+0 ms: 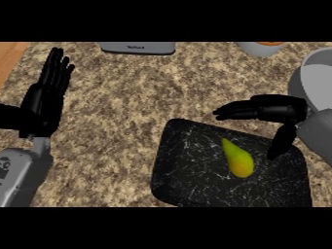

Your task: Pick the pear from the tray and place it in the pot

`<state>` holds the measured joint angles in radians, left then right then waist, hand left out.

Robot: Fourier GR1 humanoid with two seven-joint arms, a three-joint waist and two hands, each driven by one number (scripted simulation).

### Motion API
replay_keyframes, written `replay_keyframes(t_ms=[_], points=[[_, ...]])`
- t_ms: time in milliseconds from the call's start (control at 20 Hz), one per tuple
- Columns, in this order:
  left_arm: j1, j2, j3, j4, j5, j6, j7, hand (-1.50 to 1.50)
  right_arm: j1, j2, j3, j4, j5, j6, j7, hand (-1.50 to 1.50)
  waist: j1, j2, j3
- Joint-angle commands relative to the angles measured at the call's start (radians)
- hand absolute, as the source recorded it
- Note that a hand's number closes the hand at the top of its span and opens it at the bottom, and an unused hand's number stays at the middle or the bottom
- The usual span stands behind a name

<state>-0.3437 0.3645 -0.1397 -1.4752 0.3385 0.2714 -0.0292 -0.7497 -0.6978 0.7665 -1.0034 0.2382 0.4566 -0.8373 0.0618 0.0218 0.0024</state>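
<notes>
- Yellow-green pear [237, 159] lies on the black tray [190, 180], untouched.
- Right hand [269, 111] hovers over the tray's far edge, fingers spread, holding nothing.
- Left hand [45, 97] rests open at the left.
- Grey pot [319, 80] waits at right; grasp and transfer not yet done.

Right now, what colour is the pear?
Yellow-green, the pear shows best in the head view, lying on the black tray.

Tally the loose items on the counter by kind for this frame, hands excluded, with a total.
Pear: 1
Black tray: 1
Grey pot: 1
Grey flat object at the top edge: 1
Grey bowl-like item at the top edge, cut off: 1
Total: 5
</notes>
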Motion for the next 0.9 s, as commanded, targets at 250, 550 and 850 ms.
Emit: replay_keyframes(t_ms=[250, 550, 850], points=[[-0.012, -0.010, 0.003, -0.023, -0.021, 0.021, 0.030, 0.00, -0.050, 0.069, 0.080, 0.172, 0.020, 0.060, -0.301, -1.50, -0.015, -0.007, 0.000], [0.024, 0.001, 0.039, -0.025, -0.003, -0.004, 0.034, 0.00, -0.085, 0.127, 0.109, 0.246, 0.047, 0.009, -0.293, -1.50, -0.026, -0.012, -0.001], [0.009, -0.014, 0.044, -0.018, -0.031, 0.001, 0.048, 0.00, -0.071, 0.193, 0.132, 0.321, 0.112, -0.068, -0.263, -1.50, -0.043, -0.016, -0.002]])
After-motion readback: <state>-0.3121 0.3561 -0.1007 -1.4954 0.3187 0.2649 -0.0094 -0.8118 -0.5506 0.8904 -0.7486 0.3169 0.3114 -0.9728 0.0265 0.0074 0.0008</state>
